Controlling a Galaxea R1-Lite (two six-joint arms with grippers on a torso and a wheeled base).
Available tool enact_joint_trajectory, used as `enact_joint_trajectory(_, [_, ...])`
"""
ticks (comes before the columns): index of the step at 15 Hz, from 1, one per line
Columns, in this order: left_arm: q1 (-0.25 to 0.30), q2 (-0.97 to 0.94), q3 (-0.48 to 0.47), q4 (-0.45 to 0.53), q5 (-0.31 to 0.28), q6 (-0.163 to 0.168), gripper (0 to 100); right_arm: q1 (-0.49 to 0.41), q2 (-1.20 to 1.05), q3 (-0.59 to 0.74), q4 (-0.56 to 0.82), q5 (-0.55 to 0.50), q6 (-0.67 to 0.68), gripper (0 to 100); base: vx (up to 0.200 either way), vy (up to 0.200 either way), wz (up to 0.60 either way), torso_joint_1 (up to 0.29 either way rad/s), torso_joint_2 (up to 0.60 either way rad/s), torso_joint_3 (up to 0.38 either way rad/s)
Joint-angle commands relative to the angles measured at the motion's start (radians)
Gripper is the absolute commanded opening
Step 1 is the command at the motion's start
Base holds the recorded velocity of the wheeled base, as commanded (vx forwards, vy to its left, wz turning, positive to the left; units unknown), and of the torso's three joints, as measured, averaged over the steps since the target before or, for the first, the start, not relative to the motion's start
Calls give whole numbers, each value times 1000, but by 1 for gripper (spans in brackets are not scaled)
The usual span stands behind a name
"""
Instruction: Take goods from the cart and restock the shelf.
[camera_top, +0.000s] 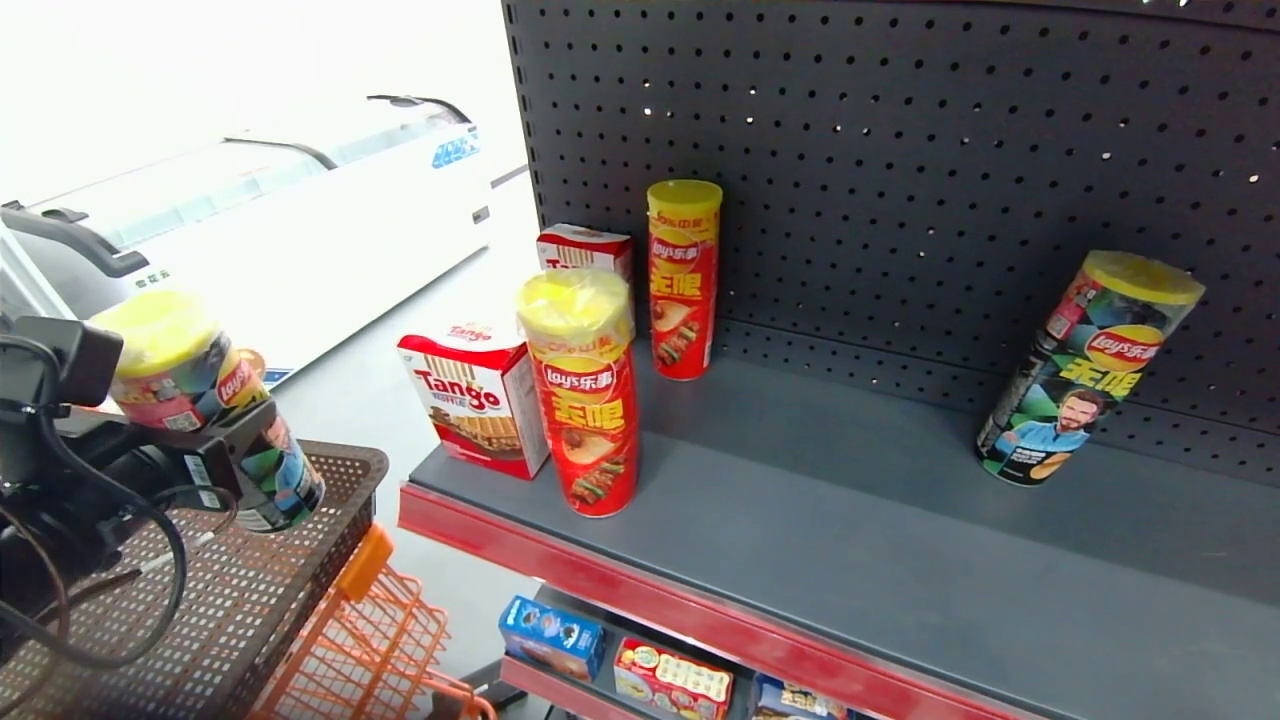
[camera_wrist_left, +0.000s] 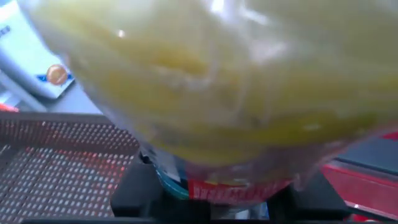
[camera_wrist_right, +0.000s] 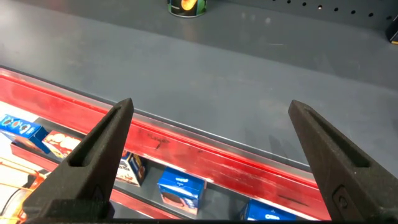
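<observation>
At middle left, your left gripper (camera_top: 218, 432) clamps a yellow-lidded chips can (camera_top: 175, 365) above the brown cart basket (camera_top: 330, 500); the jaws of your right gripper (camera_wrist_right: 210, 111) stand wide over the shelf (camera_wrist_right: 249, 68).

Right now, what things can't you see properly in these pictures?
Held can: blurred in the left wrist view, too close to the camera.
Cart: its inside is hidden in the head view behind the left gripper and the can.
Lower-shelf boxes: cut off by the head view's bottom edge.
Far can: cut off by the right wrist view's top edge.
</observation>
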Motion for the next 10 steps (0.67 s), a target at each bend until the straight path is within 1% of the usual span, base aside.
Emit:
enact_joint_trajectory(1, [-99, -199, 45, 37, -2, -3, 0, 0, 0, 0, 0, 0, 0, 100, 0, 0, 0, 0, 0, 0])
enact_joint_trajectory(2, [-132, -228, 51, 63, -2, -6, 0, 0, 0, 0, 0, 0, 0, 100, 0, 0, 0, 0, 0, 0])
enact_joint_trajectory(3, [-172, -322, 66, 136, -5, -28, 0, 0, 0, 0, 0, 0, 0, 100, 0, 0, 0, 0, 0, 0])
enact_joint_trajectory(4, [-196, -392, 75, 213, -5, -55, 0, 0, 0, 0, 0, 0, 0, 100, 0, 0, 0, 0, 0, 0])
enact_joint_trajectory(5, [-210, -422, 83, 253, -8, -71, 0, 0, 0, 0, 0, 0, 0, 100, 0, 0, 0, 0, 0, 0])
enact_joint_trajectory(6, [-287, -537, 75, 395, -42, -109, 0, 0, 0, 0, 0, 0, 0, 100, 0, 0, 0, 0, 0, 0])
enact_joint_trajectory(7, [-304, -546, 62, 434, -48, -109, 0, 0, 0, 0, 0, 0, 0, 100, 0, 0, 0, 0, 0, 0])
enact_joint_trajectory(8, [-325, -566, 62, 520, -51, -104, 0, 0, 0, 0, 0, 0, 0, 100, 0, 0, 0, 0, 0, 0])
enact_joint_trajectory(9, [-336, -593, 77, 527, -57, -101, 0, 0, 0, 0, 0, 0, 0, 100, 0, 0, 0, 0, 0, 0])
enact_joint_trajectory(10, [-366, -604, 89, 527, -60, -100, 0, 0, 0, 0, 0, 0, 0, 100, 0, 0, 0, 0, 0, 0])
